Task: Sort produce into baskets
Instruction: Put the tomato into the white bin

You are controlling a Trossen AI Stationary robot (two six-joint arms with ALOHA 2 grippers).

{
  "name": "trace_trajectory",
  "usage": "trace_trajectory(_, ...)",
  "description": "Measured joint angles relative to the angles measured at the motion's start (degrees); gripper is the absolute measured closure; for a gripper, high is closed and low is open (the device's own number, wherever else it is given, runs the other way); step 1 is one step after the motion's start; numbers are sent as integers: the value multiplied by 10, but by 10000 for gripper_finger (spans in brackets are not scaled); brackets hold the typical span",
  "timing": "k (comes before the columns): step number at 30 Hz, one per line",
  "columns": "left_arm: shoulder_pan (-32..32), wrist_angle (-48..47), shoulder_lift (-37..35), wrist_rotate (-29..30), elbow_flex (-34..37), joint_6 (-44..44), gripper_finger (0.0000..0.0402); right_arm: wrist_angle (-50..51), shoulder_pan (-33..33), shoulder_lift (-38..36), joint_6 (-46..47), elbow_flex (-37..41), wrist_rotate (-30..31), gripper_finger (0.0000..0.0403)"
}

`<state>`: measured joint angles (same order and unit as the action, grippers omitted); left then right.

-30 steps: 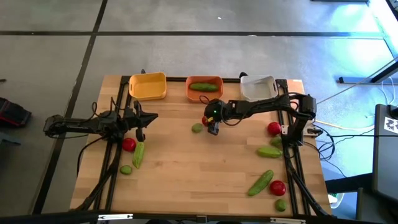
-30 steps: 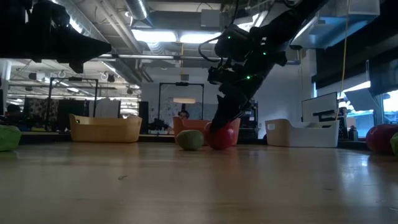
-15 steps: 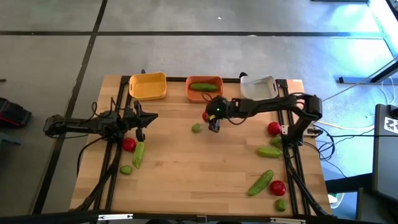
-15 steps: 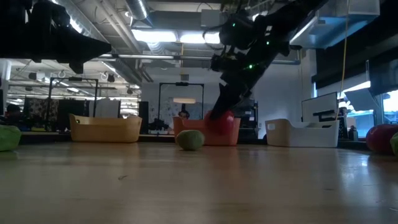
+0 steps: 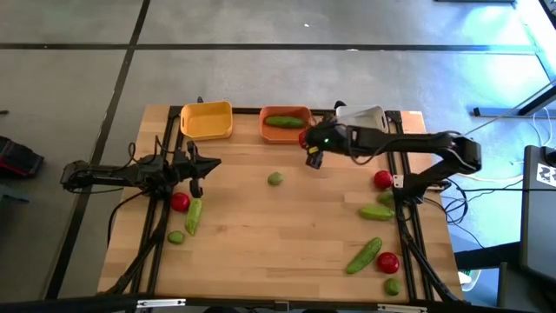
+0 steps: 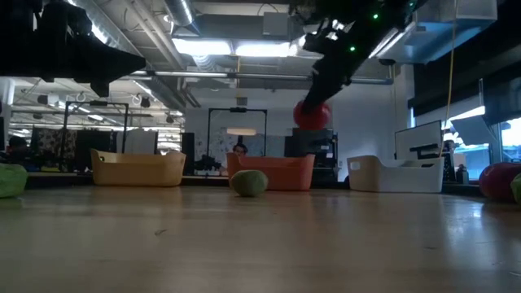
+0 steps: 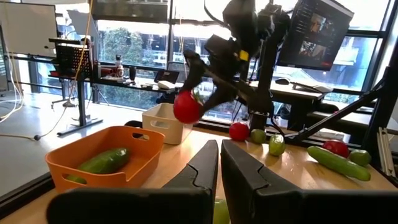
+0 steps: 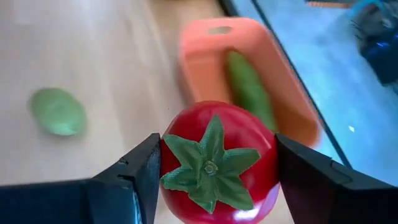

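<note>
A: From above, your right pincer [image 5: 310, 149] nearly hides the tomato [image 5: 304, 138]; only a red sliver shows beside the orange basket [image 5: 286, 123].

B: And where does it sit?

A: Between the fingers, clamped on both sides, lifted clear of the surface [image 5: 261, 217], a cucumber [image 5: 284, 121] lying in that basket.

B: The left pincer [image 5: 195, 164]?

A: Your left one waits near the yellow basket [image 5: 207, 120], fingers closed together, holding nothing.

Glossy red plastic shines on the tomato [image 8: 216, 163], leafy cap moulded matt green. The dark pincer [image 8: 217, 180] fingers look smooth, matt plastic. Pale wood-grain bench [image 5: 278, 226], satin finish. The orange basket [image 7: 134, 163] shows smooth plastic.
</note>
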<state>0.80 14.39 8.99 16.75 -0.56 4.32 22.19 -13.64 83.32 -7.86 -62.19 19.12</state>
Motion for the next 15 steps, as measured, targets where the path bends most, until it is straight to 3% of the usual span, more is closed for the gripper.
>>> trace_trajectory(8, 0, 0, 0, 0, 0, -2, 384, 72, -86, -55, -14, 0, 4, 158)
trace_trajectory(15, 0, 0, 0, 0, 0, -2, 384, 103, -192, -59, -30, 0, -13, 157)
